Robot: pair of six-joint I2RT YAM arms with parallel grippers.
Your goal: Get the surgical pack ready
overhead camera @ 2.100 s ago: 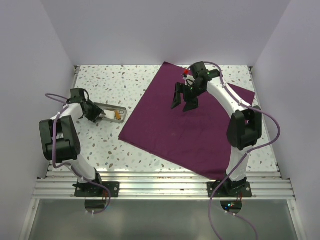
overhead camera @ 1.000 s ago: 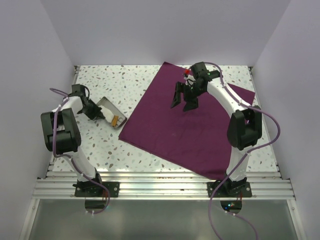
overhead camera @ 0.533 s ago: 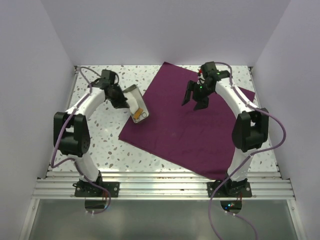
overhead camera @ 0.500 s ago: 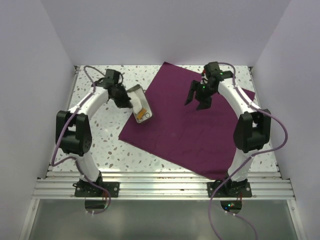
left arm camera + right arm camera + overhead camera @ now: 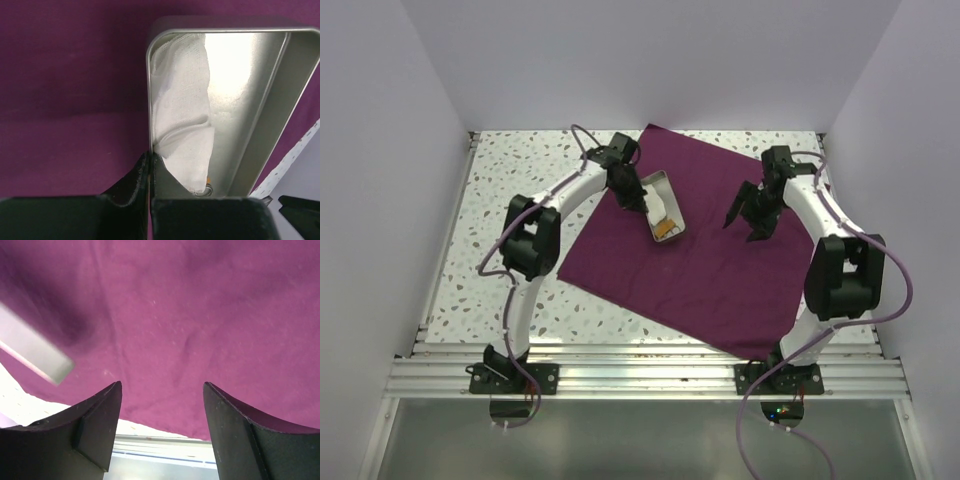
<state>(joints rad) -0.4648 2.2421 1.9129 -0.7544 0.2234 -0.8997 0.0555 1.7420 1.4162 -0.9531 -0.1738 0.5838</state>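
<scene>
Speckled tabletop (image 5: 520, 180) carries the purple cloth (image 5: 700, 270) spread flat as a diamond, and your metal tray (image 5: 272, 100) is above its upper-left part. Your left gripper (image 5: 150, 167) is pinched tight on the tray's thin rim about midway along one long side. Whether the tray's base is touching the cloth, I cannot tell.

That mid-side pinch is your main worry. With so little metal between the jaws, a quick swing or a tilt could let the tray pivot or slip out. The loose white gauze (image 5: 180, 100) could then spill, along with the small orange-brown item (image 5: 663, 230) at the tray's near end.

If you set down while moving sideways, the tray's edge could probably ruck the cloth (it looks light and unpinned), spoiling the flat sheet you'll need for wrapping.

Your right gripper (image 5: 161, 386) hangs over the cloth's right side with its jaws wide apart and nothing in them. Lowering it carelessly could snag the fabric.
</scene>
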